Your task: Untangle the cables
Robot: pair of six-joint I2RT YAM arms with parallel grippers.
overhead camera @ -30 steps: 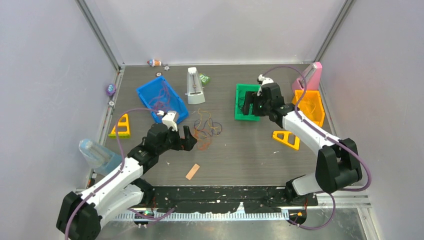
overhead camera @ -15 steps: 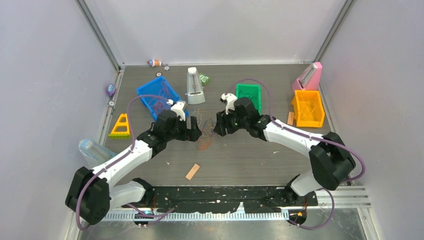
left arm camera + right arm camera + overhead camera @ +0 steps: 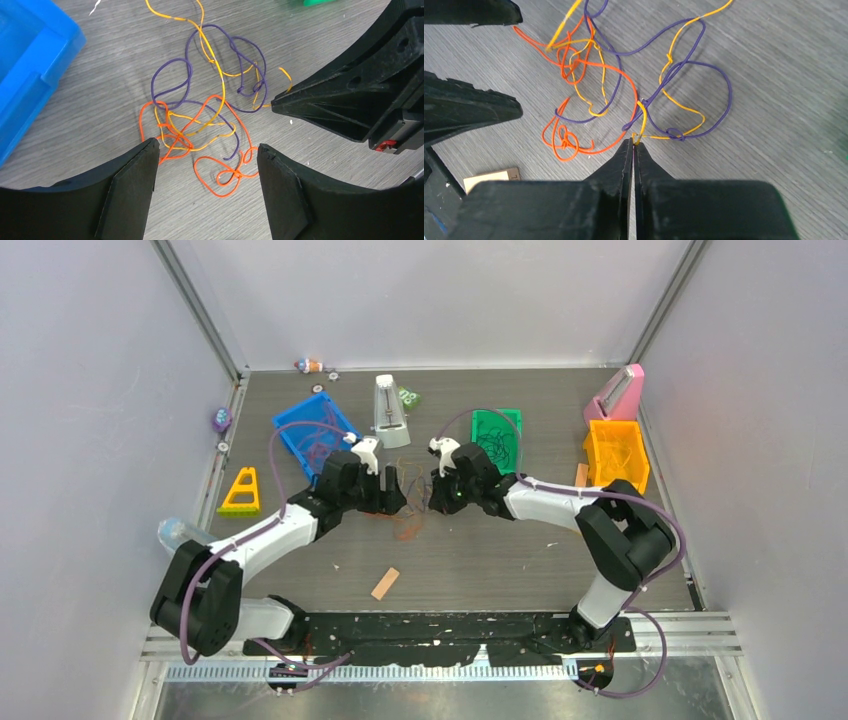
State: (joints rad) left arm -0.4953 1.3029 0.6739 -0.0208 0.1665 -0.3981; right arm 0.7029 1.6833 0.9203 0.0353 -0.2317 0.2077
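The cables (image 3: pixel 410 495) lie in a loose tangle of orange, yellow and purple strands on the grey table, between my two grippers. In the left wrist view the tangle (image 3: pixel 205 110) spreads just ahead of my left gripper (image 3: pixel 207 146). That gripper is open, low over the table, and an orange loop (image 3: pixel 225 175) lies between its fingers untouched. My right gripper (image 3: pixel 633 141) is shut, its tips pinching a yellow strand (image 3: pixel 642 116) at the tangle's near edge. From above, the left gripper (image 3: pixel 388 500) and right gripper (image 3: pixel 437 495) face each other across the tangle.
A blue bin (image 3: pixel 315 435) sits behind the left arm. A green bin (image 3: pixel 497 435) holding dark wires is behind the right arm. An orange bin (image 3: pixel 615 455), a white metronome (image 3: pixel 388 412), a yellow triangle (image 3: pixel 241 492) and a tan wooden stick (image 3: pixel 385 583) stand around.
Both arms swung in to the tangle, the right one coming from the green bin. The right gripper closed on the yellow strand. The left gripper's jaws narrowed a little.
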